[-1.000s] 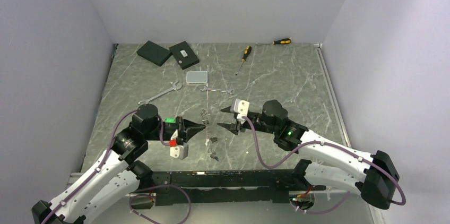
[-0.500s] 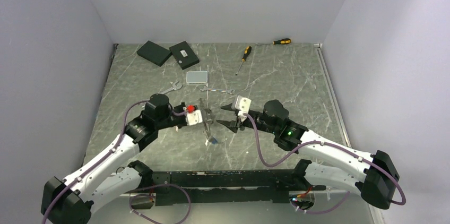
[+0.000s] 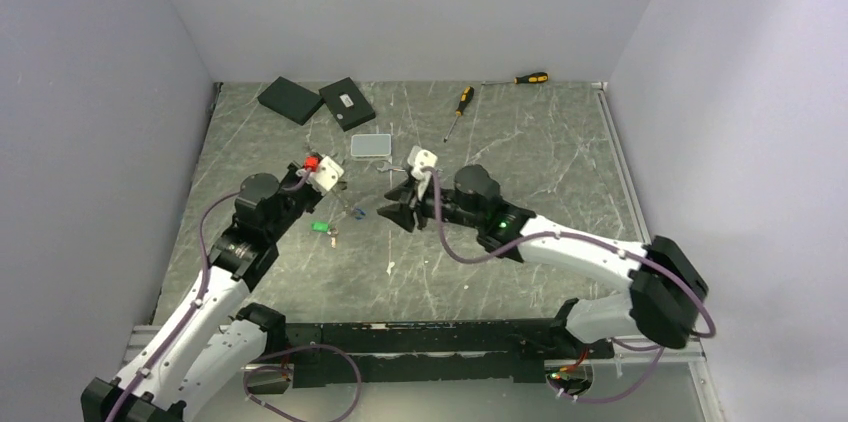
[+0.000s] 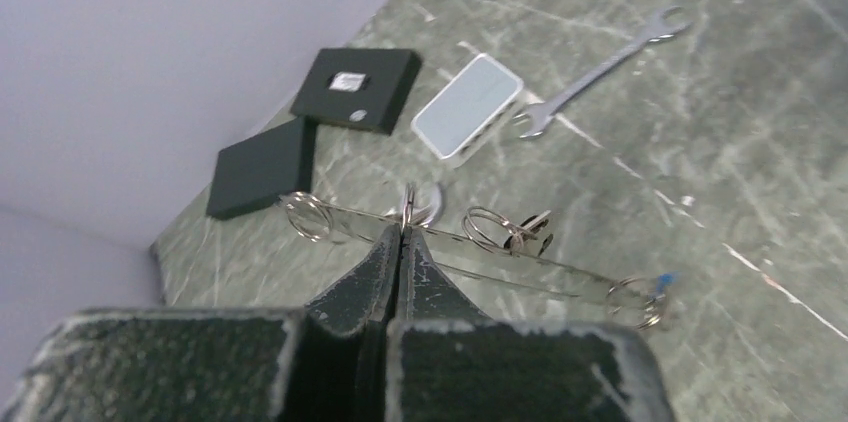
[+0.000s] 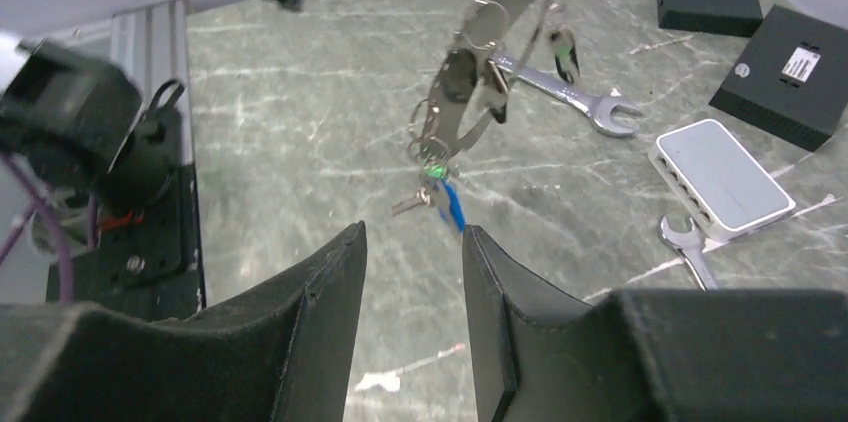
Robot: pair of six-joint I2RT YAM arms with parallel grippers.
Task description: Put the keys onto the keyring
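Left end effector (image 4: 403,238): clamped shut on the keyring (image 5: 462,77). You have the thin wire loop pinched near the middle of its length, and it is held off the tabletop (image 4: 760,122). Several small split rings sit along the wire on both sides of the fingertips.

The keys (image 5: 437,192) hang in a bunch at the loop's low end, away from the left end effector. 1 blue tag shows in the bunch. A loose green tag (image 3: 320,227) lies on the tabletop on the near side of the left end effector.

Right end effector (image 5: 412,242): jaws parted, nothing between them. The hanging bunch sits just ahead of the gap, apart from both fingers.

Beyond the left end effector lie 2 wrenches (image 4: 600,67), 1 white box (image 4: 468,119) and 2 black boxes (image 4: 357,89). 1 black box carries a small white label, its print too small to read. 2 screwdrivers (image 3: 460,102) lie well beyond the right end effector.
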